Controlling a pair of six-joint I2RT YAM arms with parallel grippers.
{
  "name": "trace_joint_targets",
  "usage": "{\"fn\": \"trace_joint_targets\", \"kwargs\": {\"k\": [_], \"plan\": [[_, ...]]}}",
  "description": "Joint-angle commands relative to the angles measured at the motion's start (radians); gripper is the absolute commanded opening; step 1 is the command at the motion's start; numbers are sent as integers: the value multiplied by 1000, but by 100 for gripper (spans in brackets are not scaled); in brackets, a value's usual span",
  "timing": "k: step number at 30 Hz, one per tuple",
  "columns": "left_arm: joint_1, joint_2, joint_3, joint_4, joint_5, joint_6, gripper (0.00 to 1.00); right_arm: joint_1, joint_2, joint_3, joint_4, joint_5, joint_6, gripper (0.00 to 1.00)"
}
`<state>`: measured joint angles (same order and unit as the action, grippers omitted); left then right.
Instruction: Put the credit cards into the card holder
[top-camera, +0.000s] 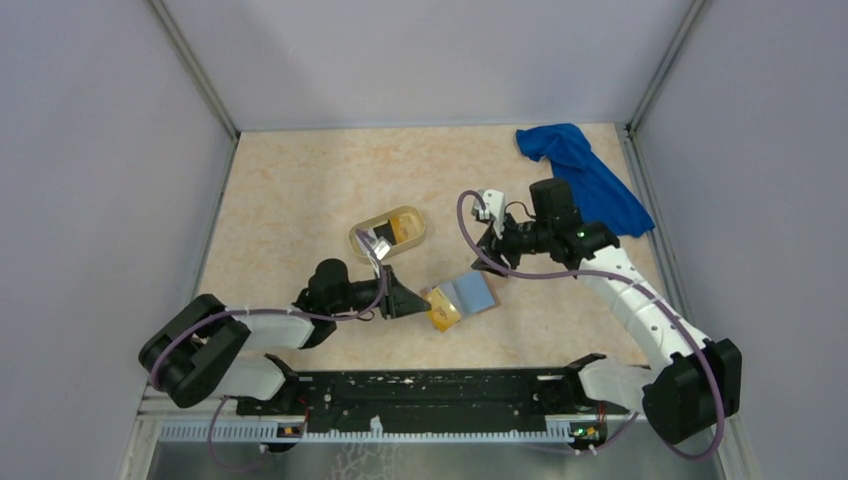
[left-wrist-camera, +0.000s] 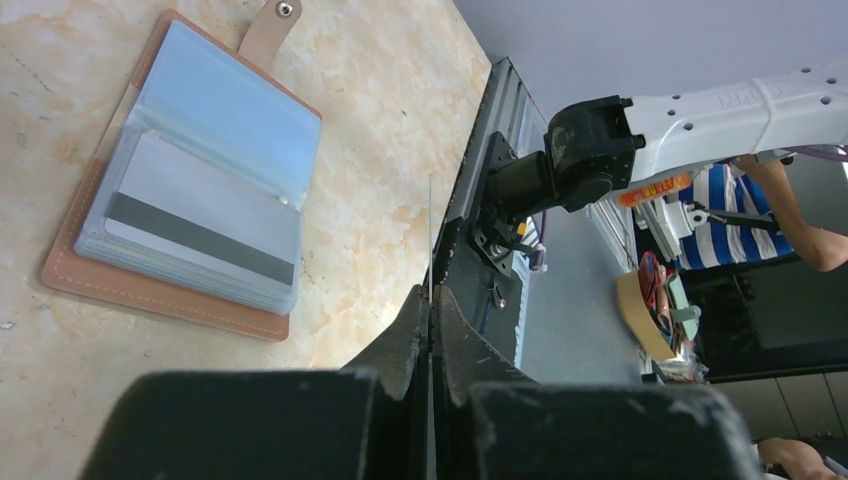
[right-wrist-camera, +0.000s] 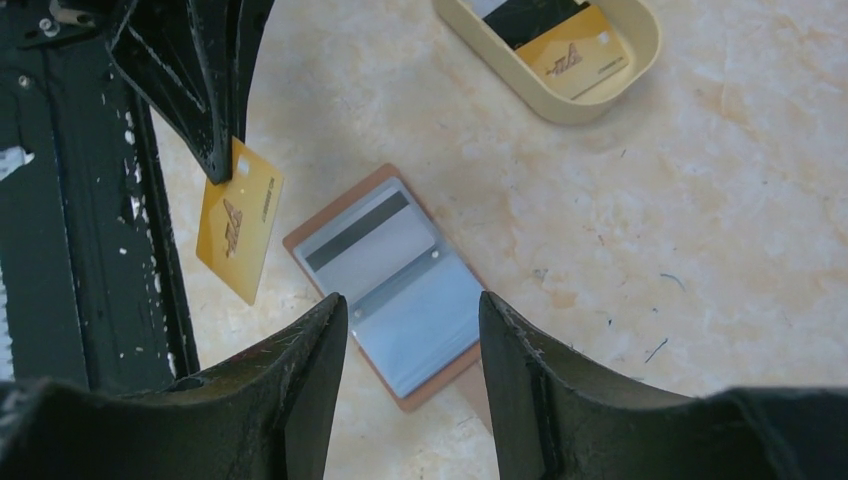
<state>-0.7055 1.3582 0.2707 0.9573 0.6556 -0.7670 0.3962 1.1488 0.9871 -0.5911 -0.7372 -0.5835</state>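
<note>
Pinching a yellow-orange card (right-wrist-camera: 238, 225) by its upper edge, the left gripper (right-wrist-camera: 222, 170) has its fingers pressed together on the plastic. In the left wrist view that card shows only as a thin line rising from between the closed tips. It hangs tilted at the near left of the card holder (right-wrist-camera: 395, 270), overlapping its left end as seen from above. Whether its lower corner touches the surface cannot be told.

The tan card holder lies open and flat near the middle of the table's near edge, its grey-blue slots facing up. A pale card with a dark stripe (right-wrist-camera: 368, 240) sits in its left half.

The right gripper (right-wrist-camera: 412, 300) hovers over the holder with its fingers apart and nothing between them.

To the far left of the holder stands a pale yellow oval tray (right-wrist-camera: 590, 110). In it lie a second yellow-orange card (right-wrist-camera: 575, 55) and a black card (right-wrist-camera: 530, 15). A crumpled blue cloth (top-camera: 585, 175) lies in the far right corner.
</note>
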Motion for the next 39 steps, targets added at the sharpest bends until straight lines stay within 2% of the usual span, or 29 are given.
{"fn": "trace_joint_targets", "kwargs": {"k": [1, 13, 18, 21, 32, 36, 39], "plan": [[-15, -41, -30, 66, -31, -6, 0, -5, -61, -31, 44, -42, -6, 51], [-23, -107, -58, 67, -40, -26, 0, -5, -101, -94, 105, -61, 1, 52], [-25, -137, -85, 61, -46, -25, 0, -5, -131, -157, 136, -110, -73, 52], [-25, -138, -81, 56, -51, -7, 0, -5, -152, -185, 158, -118, -81, 56], [-25, 18, -41, 173, -16, -29, 0, -5, -79, -162, 102, -80, -111, 57], [-25, 83, -6, 165, -52, -35, 0, -5, -42, -170, 114, -5, -111, 57], [-25, 119, 44, 67, -100, -36, 0, -5, -24, -206, 162, 66, -102, 56]]}}
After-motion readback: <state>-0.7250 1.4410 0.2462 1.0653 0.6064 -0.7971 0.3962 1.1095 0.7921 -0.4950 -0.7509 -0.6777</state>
